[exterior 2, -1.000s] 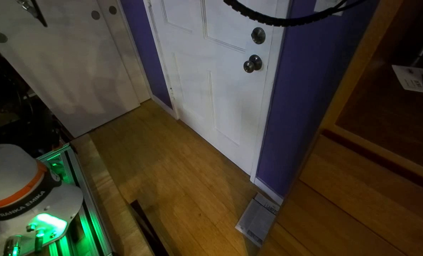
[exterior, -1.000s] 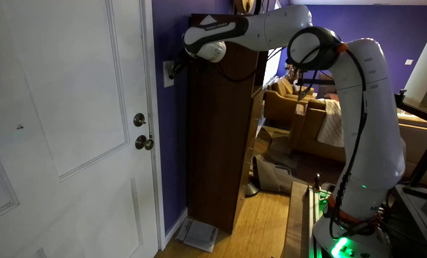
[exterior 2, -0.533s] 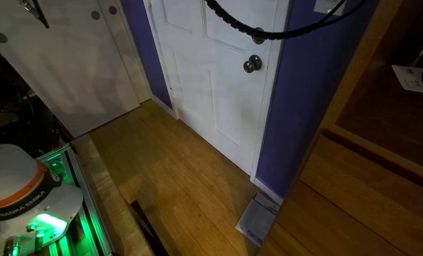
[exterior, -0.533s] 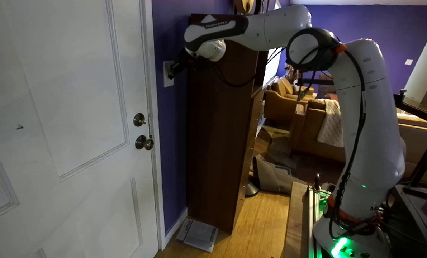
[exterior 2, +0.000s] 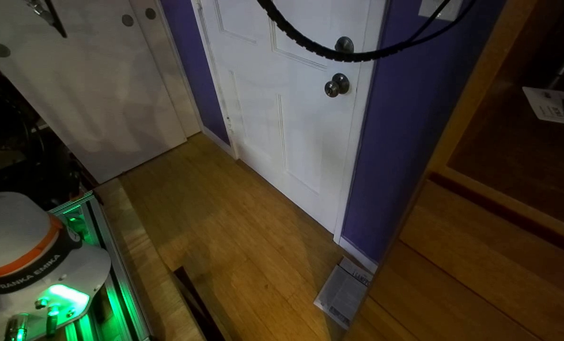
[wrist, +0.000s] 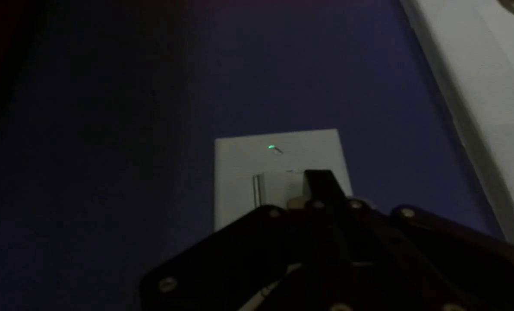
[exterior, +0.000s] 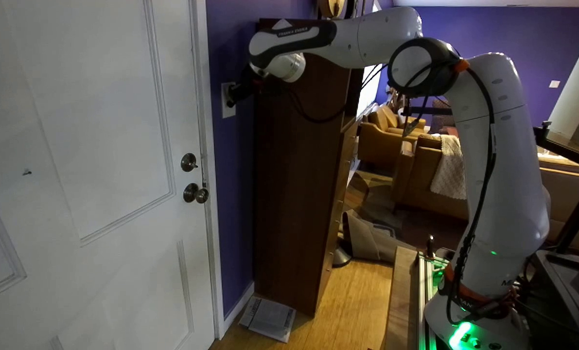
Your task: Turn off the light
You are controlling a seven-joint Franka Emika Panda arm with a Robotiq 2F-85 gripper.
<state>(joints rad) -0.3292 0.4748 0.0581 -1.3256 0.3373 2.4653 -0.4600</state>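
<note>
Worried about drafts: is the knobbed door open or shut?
Shut: in an exterior view no gap shows between the door and its frame.

Switch plate point(wrist: 239, 166): plain white, dimmed to grey in the wrist view, marked by one small green spot point(wrist: 271, 147). Rocker point(wrist: 280, 188): same white, edged by dark lines. Fingers point(wrist: 326, 190): black. Wall point(exterior: 233, 194): solid purple. Door point(exterior: 99, 136): white, with grey-shaded panel lines. Door knob point(exterior: 201, 195) and deadbolt point(exterior: 187, 162): dull bronze-toned metal. Robot arm point(exterior: 517, 165): white, with black sections and orange accents; the base light point(exterior: 461, 335) glows green in both exterior views. Cable point(exterior 2: 310, 45): black, with a ridged pattern. Cabinet side point(exterior: 294, 194): dark brown. Floor point(exterior 2: 210, 222): golden wood, lined by plank seams. Printed paper point(exterior: 271, 320): pale grey with dark lettering. Armchair point(exterior: 379, 146): tan. Throw point(exterior: 449, 167): cream.
</note>
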